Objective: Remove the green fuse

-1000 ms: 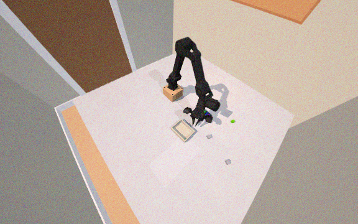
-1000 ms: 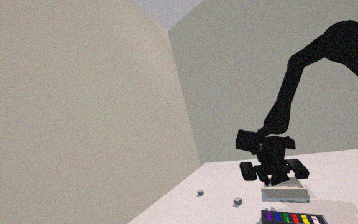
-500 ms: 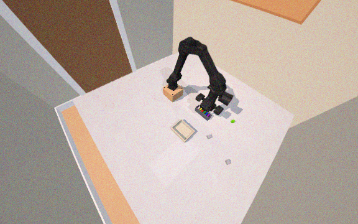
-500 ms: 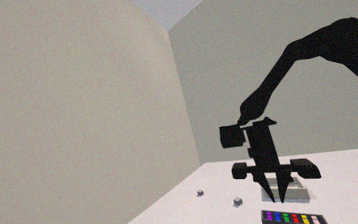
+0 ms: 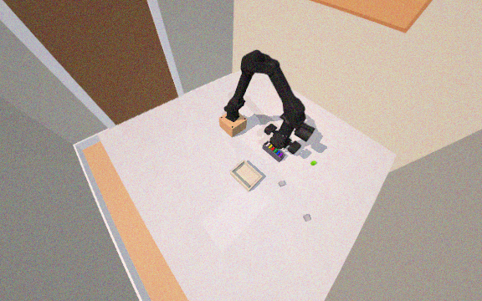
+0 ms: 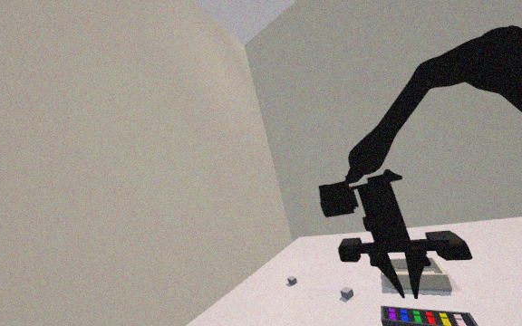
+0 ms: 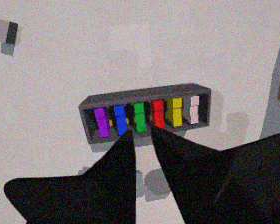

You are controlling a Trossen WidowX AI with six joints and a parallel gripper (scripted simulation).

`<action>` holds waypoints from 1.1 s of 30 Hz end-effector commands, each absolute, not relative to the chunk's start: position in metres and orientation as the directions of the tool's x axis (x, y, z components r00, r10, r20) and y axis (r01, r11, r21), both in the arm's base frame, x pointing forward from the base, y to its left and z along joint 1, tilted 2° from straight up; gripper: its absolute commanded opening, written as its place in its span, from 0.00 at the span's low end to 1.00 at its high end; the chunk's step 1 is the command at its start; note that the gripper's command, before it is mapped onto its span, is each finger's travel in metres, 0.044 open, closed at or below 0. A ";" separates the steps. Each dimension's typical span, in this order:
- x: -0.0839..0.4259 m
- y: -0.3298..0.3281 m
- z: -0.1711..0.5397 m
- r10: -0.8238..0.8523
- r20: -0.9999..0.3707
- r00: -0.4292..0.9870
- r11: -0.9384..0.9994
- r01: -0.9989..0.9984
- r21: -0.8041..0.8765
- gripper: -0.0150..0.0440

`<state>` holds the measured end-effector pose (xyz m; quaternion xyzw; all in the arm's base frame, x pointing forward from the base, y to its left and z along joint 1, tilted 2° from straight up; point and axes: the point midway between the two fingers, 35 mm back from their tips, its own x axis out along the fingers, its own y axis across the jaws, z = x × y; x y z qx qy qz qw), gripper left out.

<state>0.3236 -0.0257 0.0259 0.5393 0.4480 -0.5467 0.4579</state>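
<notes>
The green fuse (image 5: 275,150) (image 6: 417,317) (image 7: 140,118) stands in its slot in the dark fuse block (image 5: 269,154) (image 7: 141,93), between the blue fuse (image 7: 120,119) and the red fuse (image 7: 158,114). My gripper (image 6: 410,297) (image 7: 141,133) is open by a narrow gap, with nothing between its fingertips. It hangs above the block, pointing down, and in the wrist view its tips show just below the green fuse. The beige tray (image 5: 239,181) (image 6: 433,283) is empty.
The purple (image 7: 101,122), yellow (image 7: 177,112) and white (image 7: 194,110) fuses also stand in the block. Two small grey cubes (image 5: 282,183) (image 6: 292,281) and a green blob (image 5: 313,163) lie on the table. The arm's wooden base (image 5: 233,126) is at the back.
</notes>
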 end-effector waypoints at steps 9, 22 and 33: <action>0.323 -0.025 0.013 -0.013 -1.000 -0.002 -0.182 0.983 0.000 0.37; 0.322 -0.025 0.001 -0.013 -1.000 -0.003 -0.182 0.983 0.000 0.37; 0.322 -0.025 -0.001 -0.013 -1.000 -0.003 -0.182 0.983 0.000 0.37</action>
